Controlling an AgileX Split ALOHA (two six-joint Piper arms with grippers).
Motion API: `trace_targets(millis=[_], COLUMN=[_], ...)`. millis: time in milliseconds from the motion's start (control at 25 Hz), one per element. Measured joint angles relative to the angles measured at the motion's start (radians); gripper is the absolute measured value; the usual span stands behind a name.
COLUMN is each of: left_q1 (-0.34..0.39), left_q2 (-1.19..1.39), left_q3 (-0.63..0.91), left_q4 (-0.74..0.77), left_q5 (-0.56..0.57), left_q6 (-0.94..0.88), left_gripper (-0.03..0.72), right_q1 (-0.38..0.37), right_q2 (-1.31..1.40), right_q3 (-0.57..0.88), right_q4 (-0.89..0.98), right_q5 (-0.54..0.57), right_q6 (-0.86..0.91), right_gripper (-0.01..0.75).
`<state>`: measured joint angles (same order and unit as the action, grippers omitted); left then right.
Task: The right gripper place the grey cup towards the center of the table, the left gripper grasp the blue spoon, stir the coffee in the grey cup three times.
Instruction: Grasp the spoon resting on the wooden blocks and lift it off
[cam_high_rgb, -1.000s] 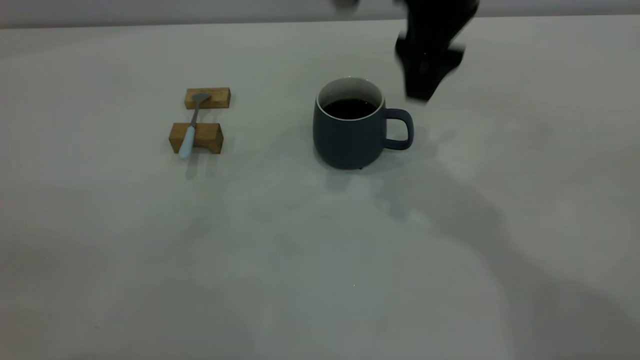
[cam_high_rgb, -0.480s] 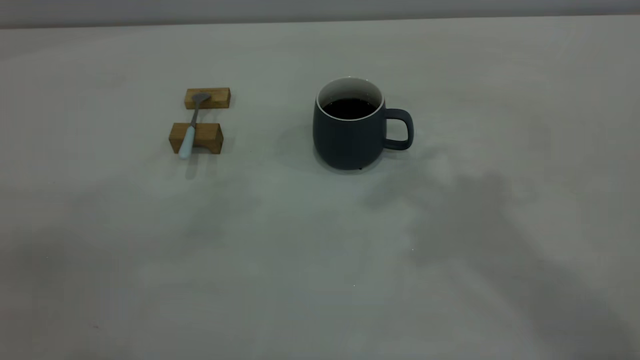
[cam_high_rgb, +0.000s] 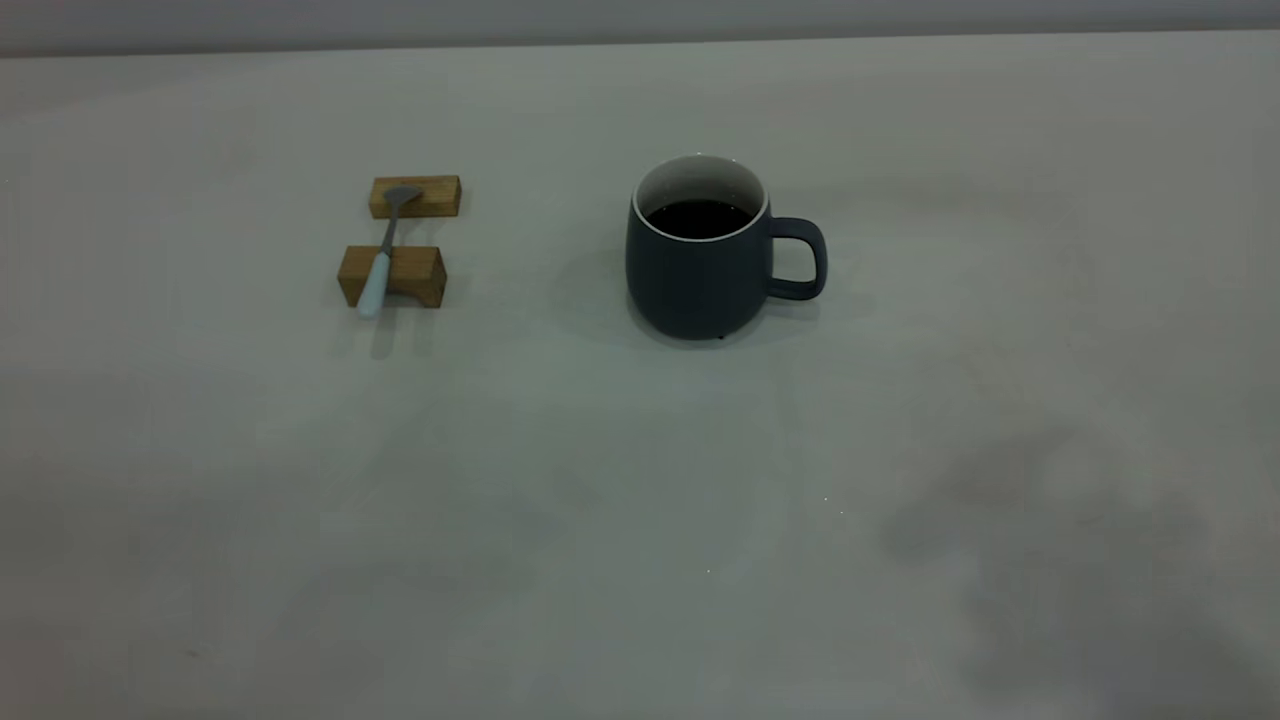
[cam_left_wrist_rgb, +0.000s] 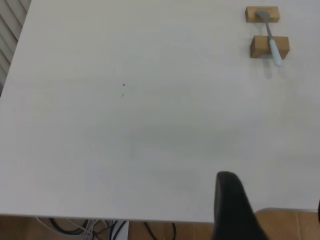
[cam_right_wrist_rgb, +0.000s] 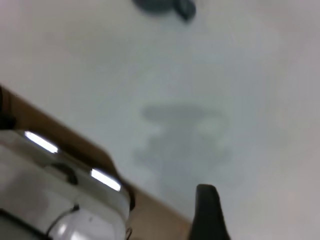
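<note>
The grey cup (cam_high_rgb: 700, 262) stands upright near the table's (cam_high_rgb: 600, 480) middle, handle to the right, with dark coffee (cam_high_rgb: 699, 217) inside. Left of it, the blue spoon (cam_high_rgb: 381, 255) lies across two wooden blocks (cam_high_rgb: 415, 197). Neither gripper shows in the exterior view. My left gripper (cam_left_wrist_rgb: 275, 212) hovers open and empty near the table's edge, far from the spoon (cam_left_wrist_rgb: 272, 42). My right gripper (cam_right_wrist_rgb: 262, 210) is open and empty, high above the table's edge. One dark finger (cam_right_wrist_rgb: 207, 212) shows, and the cup (cam_right_wrist_rgb: 162, 6) is a distant blur.
Cables (cam_left_wrist_rgb: 100, 227) hang below the table's edge in the left wrist view, over brown floor (cam_left_wrist_rgb: 285, 225). A white and silver object (cam_right_wrist_rgb: 60, 200) sits beyond the table's edge in the right wrist view. A soft shadow (cam_high_rgb: 1040, 520) lies on the table's front right.
The right arm, which was just behind the cup's handle, has left the exterior view. Its shadow has slid toward the front right. Cup and spoon have not moved.
</note>
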<state>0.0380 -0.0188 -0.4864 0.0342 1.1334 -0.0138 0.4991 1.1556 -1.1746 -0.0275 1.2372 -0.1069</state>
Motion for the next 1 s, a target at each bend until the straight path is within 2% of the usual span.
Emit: trace_targets(millis=[200,480,800,1000], left_q1=[0.000,0.000,0.000,0.000], left_q2=[0.000,0.000,0.000,0.000], left_q3=[0.000,0.000,0.000,0.000], left_q4=[0.000,0.000,0.000,0.000], left_q5=[0.000,0.000,0.000,0.000], left_q6=[0.000,0.000,0.000,0.000], left_gripper=[0.478,0.478,0.478,0.478], right_q1=[-0.023,-0.212,-0.394,-0.474], right_q2=[-0.211,-0.552,-0.910,-1.023], right_q3=[0.268,0.528,0.689,0.706], right_q4=[-0.007,0.001,0.001,0.004], right_q5=[0.000,-0.082,-0.095,-0.107], right_q6=[0.097,0.132,0.130,0.120], right_gripper=[0.593,0.593,0.593,0.593])
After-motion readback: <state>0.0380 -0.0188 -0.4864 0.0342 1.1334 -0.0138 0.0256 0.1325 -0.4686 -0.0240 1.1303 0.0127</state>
